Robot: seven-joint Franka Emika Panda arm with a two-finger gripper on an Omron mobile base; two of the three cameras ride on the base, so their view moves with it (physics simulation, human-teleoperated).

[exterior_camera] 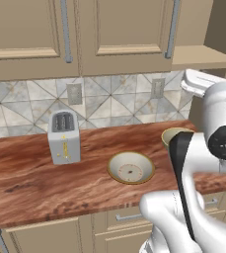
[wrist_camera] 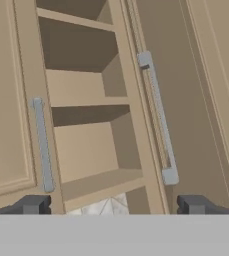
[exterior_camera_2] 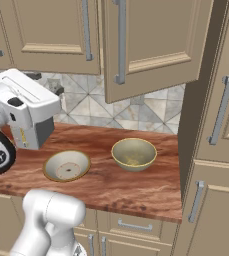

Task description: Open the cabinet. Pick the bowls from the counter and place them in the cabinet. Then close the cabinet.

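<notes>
The cabinet [exterior_camera_2: 151, 45] has its right door swung out toward me, while its left door [wrist_camera: 6, 125] stays shut. In the hand view my gripper [wrist_camera: 114, 206] is open and holds nothing, facing the beige shelves [wrist_camera: 86, 145] between the shut door's handle [wrist_camera: 42, 145] and the open door's handle [wrist_camera: 157, 117]. The wide shallow bowl [exterior_camera: 131, 168] [exterior_camera_2: 67, 166] sits on the counter [exterior_camera: 30, 178] [exterior_camera_2: 121, 190], and the deep bowl [exterior_camera_2: 134, 152] stands to its right. My arm partly covers the deep bowl [exterior_camera: 173, 134] in the left base view.
A silver toaster [exterior_camera: 64, 136] stands on the counter left of the bowls, against the tiled wall. A tall cabinet [exterior_camera_2: 221, 115] closes off the counter's right end. Drawer fronts [exterior_camera_2: 131, 225] run below the counter edge.
</notes>
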